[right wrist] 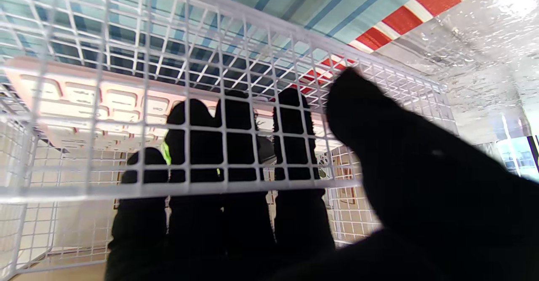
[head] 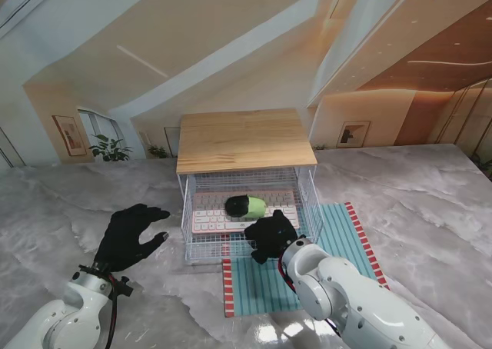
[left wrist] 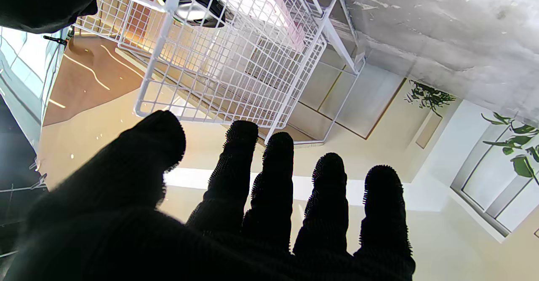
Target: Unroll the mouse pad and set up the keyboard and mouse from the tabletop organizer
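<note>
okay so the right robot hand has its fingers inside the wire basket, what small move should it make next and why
Probably open the right robot hand to let go of the basket's front wall. Its fingers are hooked over the white wire organizer's front rim, short of the mouse on the pink and white keyboard, and the striped teal mouse pad lies unrolled.

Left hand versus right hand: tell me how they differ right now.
The left hand hovers outside the organizer on its left, fingers spread; the right hand is at its wire front wall, fingers inside and thumb outside. The left hand is over bare table, the right over the mouse pad. Both wear black gloves.
</note>
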You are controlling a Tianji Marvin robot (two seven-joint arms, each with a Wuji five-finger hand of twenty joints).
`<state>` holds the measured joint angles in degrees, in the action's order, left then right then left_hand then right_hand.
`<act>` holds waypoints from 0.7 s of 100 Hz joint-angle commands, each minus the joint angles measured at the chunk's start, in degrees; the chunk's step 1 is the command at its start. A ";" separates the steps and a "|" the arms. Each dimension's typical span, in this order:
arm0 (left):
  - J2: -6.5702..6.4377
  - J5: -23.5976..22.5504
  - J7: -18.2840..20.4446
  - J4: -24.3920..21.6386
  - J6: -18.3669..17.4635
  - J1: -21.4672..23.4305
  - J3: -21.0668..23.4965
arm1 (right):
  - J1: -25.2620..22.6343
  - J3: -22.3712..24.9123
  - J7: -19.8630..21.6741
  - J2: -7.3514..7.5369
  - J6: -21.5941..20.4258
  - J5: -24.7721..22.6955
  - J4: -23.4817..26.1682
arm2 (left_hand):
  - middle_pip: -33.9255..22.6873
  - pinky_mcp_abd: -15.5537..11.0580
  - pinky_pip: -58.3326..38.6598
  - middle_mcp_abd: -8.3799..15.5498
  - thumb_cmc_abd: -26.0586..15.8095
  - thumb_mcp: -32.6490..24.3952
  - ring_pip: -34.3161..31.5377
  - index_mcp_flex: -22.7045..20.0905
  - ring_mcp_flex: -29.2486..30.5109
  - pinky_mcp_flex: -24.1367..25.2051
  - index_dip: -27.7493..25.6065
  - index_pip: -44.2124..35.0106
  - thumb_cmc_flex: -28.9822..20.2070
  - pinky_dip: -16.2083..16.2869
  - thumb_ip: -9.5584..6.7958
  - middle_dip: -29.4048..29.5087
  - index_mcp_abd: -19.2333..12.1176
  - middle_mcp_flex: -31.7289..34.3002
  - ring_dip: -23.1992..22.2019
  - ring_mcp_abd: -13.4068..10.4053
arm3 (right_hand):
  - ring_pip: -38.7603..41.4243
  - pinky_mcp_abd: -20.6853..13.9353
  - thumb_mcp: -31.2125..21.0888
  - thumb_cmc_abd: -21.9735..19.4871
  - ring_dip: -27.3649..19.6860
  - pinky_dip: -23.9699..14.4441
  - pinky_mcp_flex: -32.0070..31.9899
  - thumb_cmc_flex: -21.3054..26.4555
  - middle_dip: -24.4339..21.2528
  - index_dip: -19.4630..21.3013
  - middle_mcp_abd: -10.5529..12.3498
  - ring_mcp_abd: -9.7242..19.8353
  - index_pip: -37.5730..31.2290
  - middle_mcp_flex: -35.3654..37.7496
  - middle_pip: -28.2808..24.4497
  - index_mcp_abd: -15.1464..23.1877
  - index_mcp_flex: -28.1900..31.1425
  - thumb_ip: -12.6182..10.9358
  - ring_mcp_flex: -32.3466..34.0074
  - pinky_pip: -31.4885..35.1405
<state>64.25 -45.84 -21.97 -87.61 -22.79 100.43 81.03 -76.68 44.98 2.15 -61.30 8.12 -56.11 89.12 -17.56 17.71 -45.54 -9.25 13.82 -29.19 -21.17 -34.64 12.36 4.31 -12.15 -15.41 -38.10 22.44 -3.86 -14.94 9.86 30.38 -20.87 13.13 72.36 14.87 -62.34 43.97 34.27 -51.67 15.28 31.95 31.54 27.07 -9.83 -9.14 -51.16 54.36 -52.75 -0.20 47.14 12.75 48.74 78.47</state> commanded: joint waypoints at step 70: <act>0.41 0.41 0.68 -0.56 0.04 0.26 -0.31 | -6.89 9.94 -6.73 -0.88 -6.28 1.47 6.15 | 0.24 -1.10 0.81 -0.11 -0.28 0.61 0.32 0.77 -0.70 0.54 0.72 0.79 1.85 -0.39 0.12 -0.04 0.34 -1.99 0.36 -1.77 | -20.00 -2.40 13.71 -9.83 -3.65 2.91 -8.09 -13.06 -6.64 5.10 4.54 3.13 19.69 -24.96 6.99 1.49 -14.84 -10.15 -22.98 -6.25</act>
<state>64.28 -45.68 -22.00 -87.70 -22.70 100.42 80.89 -83.36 54.24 -4.43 -61.92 3.07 -55.66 93.94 -17.56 17.71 -45.54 -9.25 13.82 -29.19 -21.17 -34.64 12.36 4.31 -12.15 -15.41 -38.10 22.44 -3.86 -14.94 9.87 30.38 -20.87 13.13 54.57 13.18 -49.75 34.88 31.71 -48.21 6.58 19.82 26.18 32.82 -6.27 -7.10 -31.41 31.38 -47.06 0.49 34.65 3.70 29.15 70.80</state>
